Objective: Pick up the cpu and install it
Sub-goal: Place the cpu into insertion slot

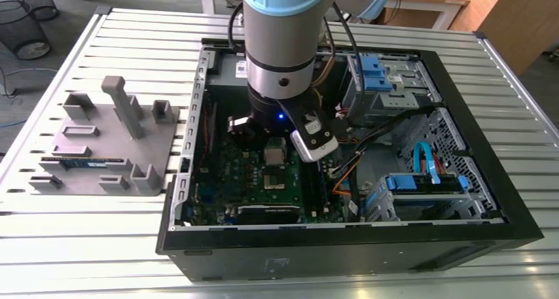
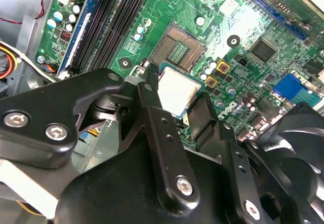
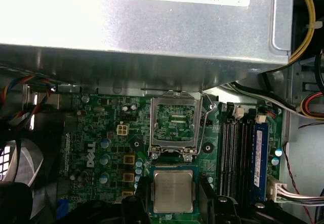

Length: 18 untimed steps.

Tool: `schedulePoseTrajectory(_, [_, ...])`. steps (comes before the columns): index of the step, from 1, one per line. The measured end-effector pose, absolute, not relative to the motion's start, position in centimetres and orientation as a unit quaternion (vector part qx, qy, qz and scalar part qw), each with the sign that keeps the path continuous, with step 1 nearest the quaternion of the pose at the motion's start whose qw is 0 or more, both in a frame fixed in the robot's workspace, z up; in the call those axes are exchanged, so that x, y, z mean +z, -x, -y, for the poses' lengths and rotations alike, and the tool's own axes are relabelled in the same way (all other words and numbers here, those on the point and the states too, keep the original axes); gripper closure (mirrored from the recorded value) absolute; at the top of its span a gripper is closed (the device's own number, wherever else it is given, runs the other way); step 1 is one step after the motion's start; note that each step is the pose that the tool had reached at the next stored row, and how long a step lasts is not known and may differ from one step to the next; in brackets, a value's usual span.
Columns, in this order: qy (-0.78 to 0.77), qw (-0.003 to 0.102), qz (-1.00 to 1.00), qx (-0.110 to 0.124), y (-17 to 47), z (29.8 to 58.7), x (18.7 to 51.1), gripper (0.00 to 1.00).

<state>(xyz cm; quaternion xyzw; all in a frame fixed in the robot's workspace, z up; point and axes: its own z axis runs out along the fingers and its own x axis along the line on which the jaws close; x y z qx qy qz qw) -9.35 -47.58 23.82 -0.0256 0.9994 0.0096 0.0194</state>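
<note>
The cpu (image 3: pixel 173 191) is a small square chip with a silvery top on a green edge. My gripper (image 3: pixel 174 197) is shut on it, one black finger on each of two opposite sides. It hangs a little above the green motherboard (image 3: pixel 101 127), just beside the open socket (image 3: pixel 174 121), whose metal frame stands raised. In the second wrist view the cpu (image 2: pixel 177 88) sits between the fingers (image 2: pixel 150 100) of the gripper (image 2: pixel 178 105), close to the bare socket (image 2: pixel 178 45). In the exterior view the gripper (image 1: pixel 272 148) reaches down into the computer case (image 1: pixel 489 201) with the cpu (image 1: pixel 276 154) over the board.
A silver power supply box (image 3: pixel 152 31) borders the socket's far side. Memory slots (image 3: pixel 238 153) run beside it, and a black fan (image 2: pixel 298 148) is near the fingers. Cables and blue drive brackets (image 1: pixel 372 73) fill the case's right. A grey holder (image 1: pixel 105 148) lies on the slatted table at the exterior view's left.
</note>
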Motion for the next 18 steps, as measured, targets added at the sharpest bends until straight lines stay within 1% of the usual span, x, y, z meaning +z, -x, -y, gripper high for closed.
schedulePoseTrajectory(18, [0.011, 0.020, -1.000, 0.009, 9.36, 47.91, 23.22, 0.53])
